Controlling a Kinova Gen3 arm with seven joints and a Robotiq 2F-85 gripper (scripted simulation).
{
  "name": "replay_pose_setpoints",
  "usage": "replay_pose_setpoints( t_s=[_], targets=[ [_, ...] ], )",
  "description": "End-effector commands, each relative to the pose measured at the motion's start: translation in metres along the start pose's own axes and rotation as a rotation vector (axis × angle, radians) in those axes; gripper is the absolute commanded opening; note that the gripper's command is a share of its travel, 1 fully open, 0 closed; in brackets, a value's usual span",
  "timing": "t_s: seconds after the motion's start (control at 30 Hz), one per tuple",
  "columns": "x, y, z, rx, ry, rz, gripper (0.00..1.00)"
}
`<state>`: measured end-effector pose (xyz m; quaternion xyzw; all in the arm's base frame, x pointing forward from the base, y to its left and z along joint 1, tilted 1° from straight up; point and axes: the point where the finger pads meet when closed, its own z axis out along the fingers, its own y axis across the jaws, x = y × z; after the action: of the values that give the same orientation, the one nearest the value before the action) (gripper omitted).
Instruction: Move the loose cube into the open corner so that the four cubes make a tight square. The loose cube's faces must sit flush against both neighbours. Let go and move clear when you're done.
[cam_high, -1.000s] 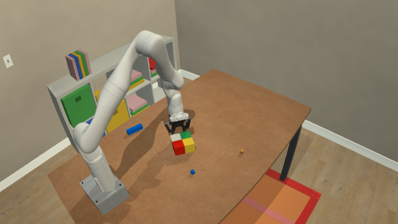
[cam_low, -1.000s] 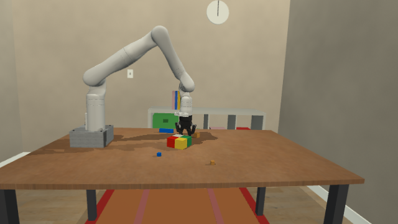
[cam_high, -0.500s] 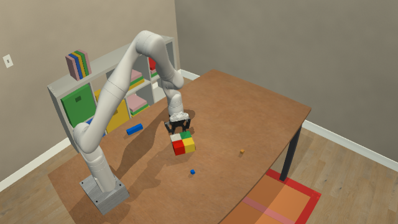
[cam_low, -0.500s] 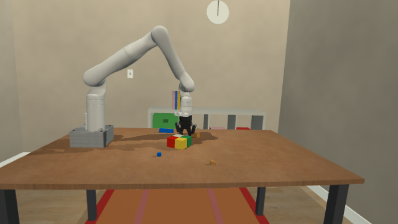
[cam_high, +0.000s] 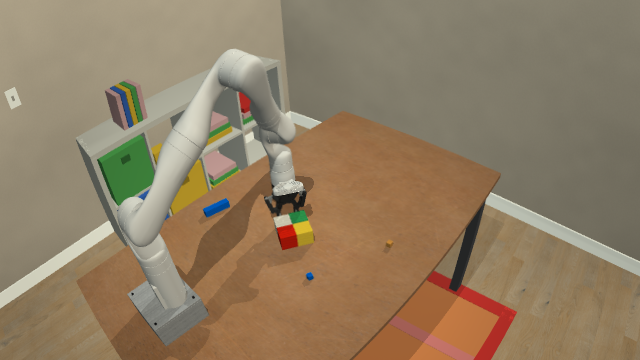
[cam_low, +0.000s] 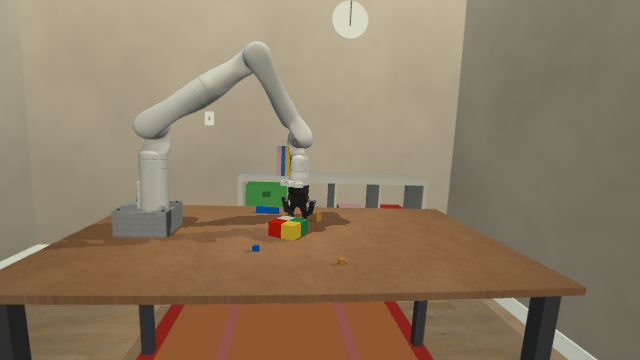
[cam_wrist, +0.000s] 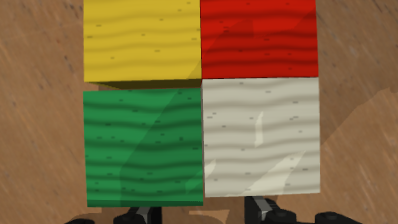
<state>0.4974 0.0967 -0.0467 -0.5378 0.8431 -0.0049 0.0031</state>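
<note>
Wrist view: four cubes with wavy-grained faces form a two-by-two block on the brown wooden desk. The yellow cube and red cube are cut off by the upper edge; the green cube and off-white cube appear below them. The task's loose cube is within this block, every corner being occupied; which cube it is cannot be told. A dark, narrow gap separates yellow from green, so that pair is not flush. The black two-fingered hand is partly open, holding nothing; only its fingertips enter the wrist view, at the lower edge. In the exterior view, the front cubes hide most of the off-white one, and the hand partly covers an orange block. The white jointed arm arches high from its grey base, its last section descending to the hand, which points downward beside the green and off-white cubes.
</note>
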Motion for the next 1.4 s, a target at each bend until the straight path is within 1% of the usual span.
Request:
replay_pose_setpoints(
  t_s=[0.0,0.6,1.37],
  targets=[
    [-0.0003,-0.0006,-0.0009,0.002,-0.001,0.0,0.55],
    [0.0045,-0.0006,-0.0009,0.002,-0.001,0.0,0.55],
    [0.0046,-0.0006,-0.0009,0.002,-0.001,0.0,0.55]
  ],
)
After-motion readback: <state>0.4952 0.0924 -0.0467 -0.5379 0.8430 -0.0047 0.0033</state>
